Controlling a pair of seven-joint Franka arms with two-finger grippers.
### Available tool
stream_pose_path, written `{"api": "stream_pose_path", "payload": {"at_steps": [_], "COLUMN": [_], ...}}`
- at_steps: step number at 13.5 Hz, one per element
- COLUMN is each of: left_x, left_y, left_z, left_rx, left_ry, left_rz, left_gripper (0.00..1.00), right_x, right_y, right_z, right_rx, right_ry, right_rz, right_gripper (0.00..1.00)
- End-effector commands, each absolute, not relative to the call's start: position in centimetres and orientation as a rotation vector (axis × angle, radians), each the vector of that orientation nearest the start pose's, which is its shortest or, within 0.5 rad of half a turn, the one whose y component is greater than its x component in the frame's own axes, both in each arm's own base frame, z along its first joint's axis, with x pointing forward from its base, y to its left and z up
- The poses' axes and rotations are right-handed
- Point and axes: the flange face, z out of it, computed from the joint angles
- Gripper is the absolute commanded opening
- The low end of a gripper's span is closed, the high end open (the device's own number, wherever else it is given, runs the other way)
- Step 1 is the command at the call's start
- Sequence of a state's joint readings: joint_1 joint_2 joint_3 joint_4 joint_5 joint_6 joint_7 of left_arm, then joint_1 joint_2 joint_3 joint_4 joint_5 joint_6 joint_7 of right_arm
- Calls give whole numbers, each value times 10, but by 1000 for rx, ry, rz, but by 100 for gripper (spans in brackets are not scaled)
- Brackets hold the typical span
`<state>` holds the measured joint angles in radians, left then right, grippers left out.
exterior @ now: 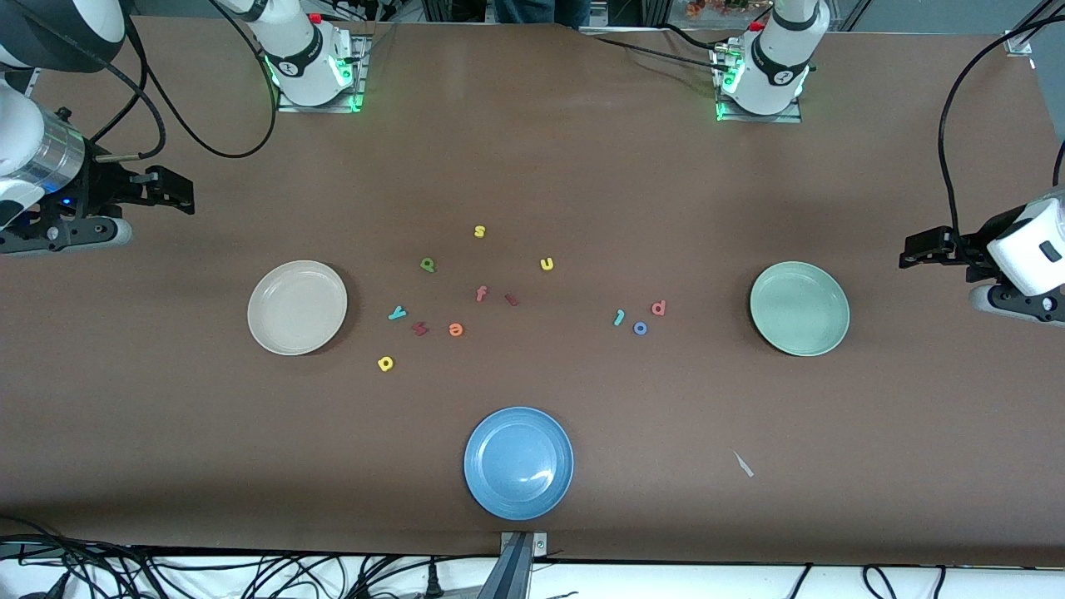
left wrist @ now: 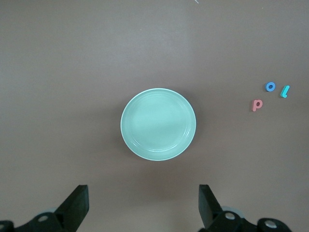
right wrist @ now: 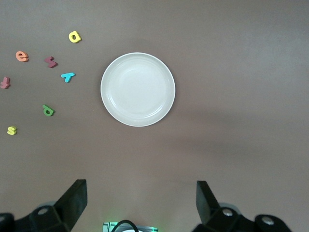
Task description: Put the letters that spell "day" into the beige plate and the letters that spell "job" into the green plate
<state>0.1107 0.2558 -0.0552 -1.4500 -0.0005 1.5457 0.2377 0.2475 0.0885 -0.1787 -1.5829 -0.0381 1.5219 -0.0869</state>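
Left gripper (left wrist: 142, 205): fingers spread wide, nothing between them, hanging over bare table at the left arm's end, just outside the green plate (exterior: 799, 309). Right gripper (right wrist: 141, 203): likewise spread and empty, over bare table at the right arm's end, outside the beige plate (exterior: 297, 307). We judge both arms to be waiting; no pick has begun.

Both plates are empty. We find the "job" set in a tight cluster between the green plate and the table's middle: teal "j" (exterior: 619, 317), blue "o" (exterior: 640, 329), salmon bowl-and-stem letter (exterior: 658, 308), close together but apart. The "day" set is looser, beside the beige plate: teal "y" (exterior: 398, 314) closest to it, yellow round-bowled letter (exterior: 385, 363) nearer the front camera, green round-bowled letter (exterior: 428, 264) farther from it.

Mixed among them are a dark red letter (exterior: 419, 329) and an orange "e" (exterior: 455, 330), both close to the "y". A blue plate (exterior: 518, 462) sits nearest the front camera.

Next move, in our judgement: each arm takes its own side's cluster. The letters are tiny and flat, so a pick needs a low, well-centred descent; the "y" needs care with the dark red letter so near.
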Motion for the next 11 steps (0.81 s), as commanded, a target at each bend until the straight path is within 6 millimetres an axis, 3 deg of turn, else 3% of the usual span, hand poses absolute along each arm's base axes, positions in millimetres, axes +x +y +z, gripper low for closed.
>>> {"api": "stream_pose_path", "payload": {"at_steps": [1,4,5,8,11], "left_x": [620,620,621,632,625], "left_y": [36,29,23,-36,-104], "left_z": [532,527,524,487,429], "left_rx": [-3138,-3140,-3146,-3155,-3231], "left_ry": [285,290,218,64,-84], "left_rz": [242,259,268,341,362], "left_gripper": [100,100,100,100,100], "right_x": [569,568,568,568,569], "right_y": [38,37,37,37,37], "right_z": [571,572,572,572,571], "right_rx": [-3162,-3162,-3162,-3162,-3162], "right_ry": [-260,-257,-257,-257,-257], "right_rz": [238,236,236,236,238], "right_gripper": [100,100,100,100,100]}}
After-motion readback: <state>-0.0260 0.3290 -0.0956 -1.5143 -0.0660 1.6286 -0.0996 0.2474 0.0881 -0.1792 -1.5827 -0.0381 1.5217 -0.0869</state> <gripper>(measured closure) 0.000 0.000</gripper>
